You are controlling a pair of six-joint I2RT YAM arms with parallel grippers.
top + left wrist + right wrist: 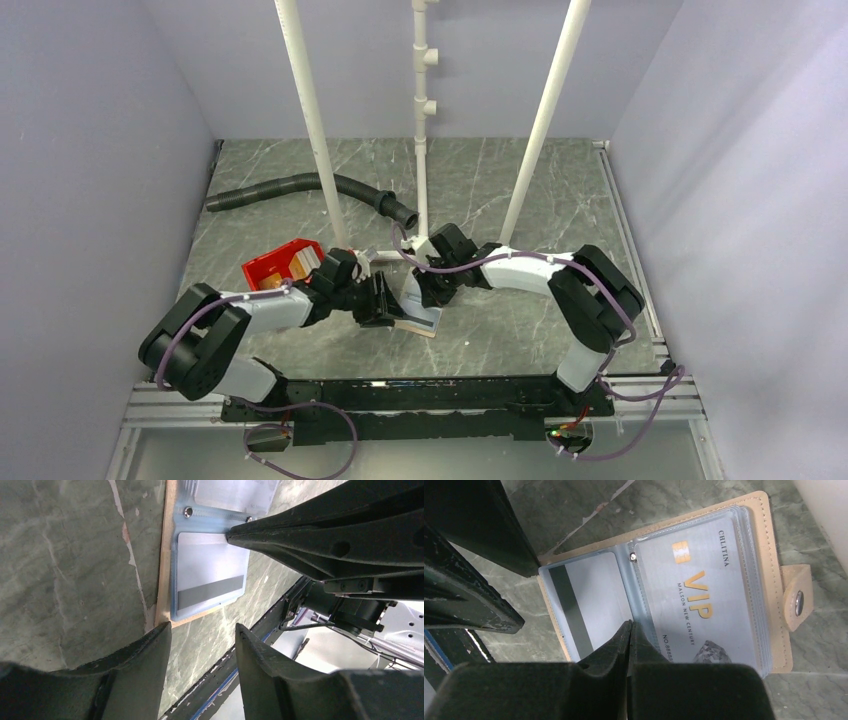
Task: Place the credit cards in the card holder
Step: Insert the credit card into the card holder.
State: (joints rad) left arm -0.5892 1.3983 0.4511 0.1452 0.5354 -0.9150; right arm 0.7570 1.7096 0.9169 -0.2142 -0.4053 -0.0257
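Note:
The card holder (769, 540) lies open on the table, tan outside with clear bluish sleeves and a snap tab (798, 602). One credit card (589, 600) sits in the left sleeve, stripe side up. A VIP card (704, 595) sits in the right sleeve. My right gripper (629, 625) is shut, and its tips press on the holder near the fold. In the left wrist view its tips touch the striped card's (210, 565) edge. My left gripper (202, 630) is open and empty, just short of the holder's (164, 580) near edge. In the top view both grippers, left (392, 305) and right (430, 297), meet over the holder (425, 322).
A red bin (283, 264) with pale and orange things in it stands just behind my left arm. A black hose (300, 187) lies at the back left. White pipes (421, 150) rise behind the holder. The table's front rail (420, 395) is close by.

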